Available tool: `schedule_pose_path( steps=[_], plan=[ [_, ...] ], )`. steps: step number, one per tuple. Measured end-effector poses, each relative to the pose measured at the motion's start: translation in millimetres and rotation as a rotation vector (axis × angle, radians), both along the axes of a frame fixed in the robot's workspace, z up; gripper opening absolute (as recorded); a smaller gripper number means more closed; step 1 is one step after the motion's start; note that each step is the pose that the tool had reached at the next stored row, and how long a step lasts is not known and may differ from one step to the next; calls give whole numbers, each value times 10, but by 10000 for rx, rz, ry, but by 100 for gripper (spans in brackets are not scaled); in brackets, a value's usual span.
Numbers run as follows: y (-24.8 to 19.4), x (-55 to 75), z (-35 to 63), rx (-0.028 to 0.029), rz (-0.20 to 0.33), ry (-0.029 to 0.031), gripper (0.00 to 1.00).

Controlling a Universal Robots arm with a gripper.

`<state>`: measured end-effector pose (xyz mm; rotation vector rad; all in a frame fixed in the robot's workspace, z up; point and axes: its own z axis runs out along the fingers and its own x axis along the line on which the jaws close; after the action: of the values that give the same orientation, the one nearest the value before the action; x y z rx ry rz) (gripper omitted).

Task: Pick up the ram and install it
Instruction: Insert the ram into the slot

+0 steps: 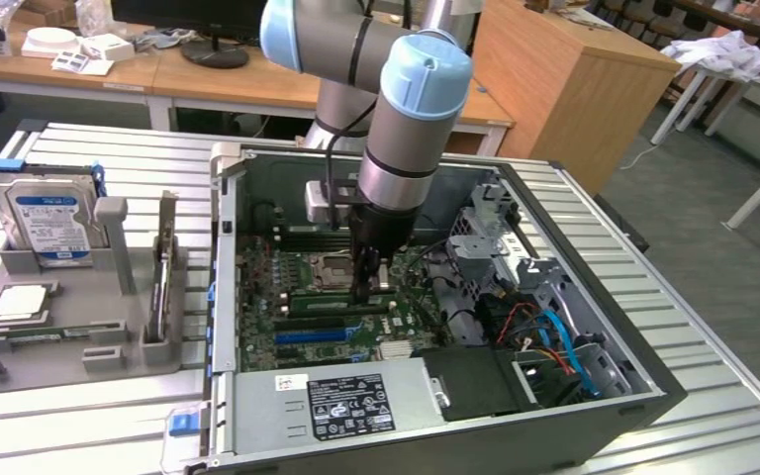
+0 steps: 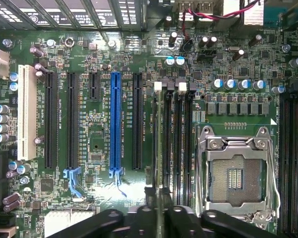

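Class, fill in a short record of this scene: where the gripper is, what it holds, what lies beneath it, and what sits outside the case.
gripper position: gripper lowered inside the open computer case, over the motherboard
held: ram, seen edge-on
beneath: memory slots, beside the empty processor socket
seating: cannot tell whether the ram is in a slot
outside the case: hard drive upright in grey holder, exterior view's left

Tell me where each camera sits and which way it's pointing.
Exterior view: off the arm and high up, looking down into the open computer case on the table; the arm and gripper reach into it.
Wrist view: on the wrist, squarely facing the motherboard; part of the gripper shows.
Shared: the processor socket and the blue slot.
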<state>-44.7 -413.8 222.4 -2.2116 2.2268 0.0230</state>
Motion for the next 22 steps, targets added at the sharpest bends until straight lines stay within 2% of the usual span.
schedule_pose_path(
  steps=[3,4,14,16,22],
  plan=[
    [0,0,0,-1,0,0,24],
    [0,0,0,-1,0,1,31],
    [0,0,29,-1,0,0,31],
    [-1,-1,78,-1,-1,1,31],
    [0,0,323,-1,-1,2,31]
  ],
)
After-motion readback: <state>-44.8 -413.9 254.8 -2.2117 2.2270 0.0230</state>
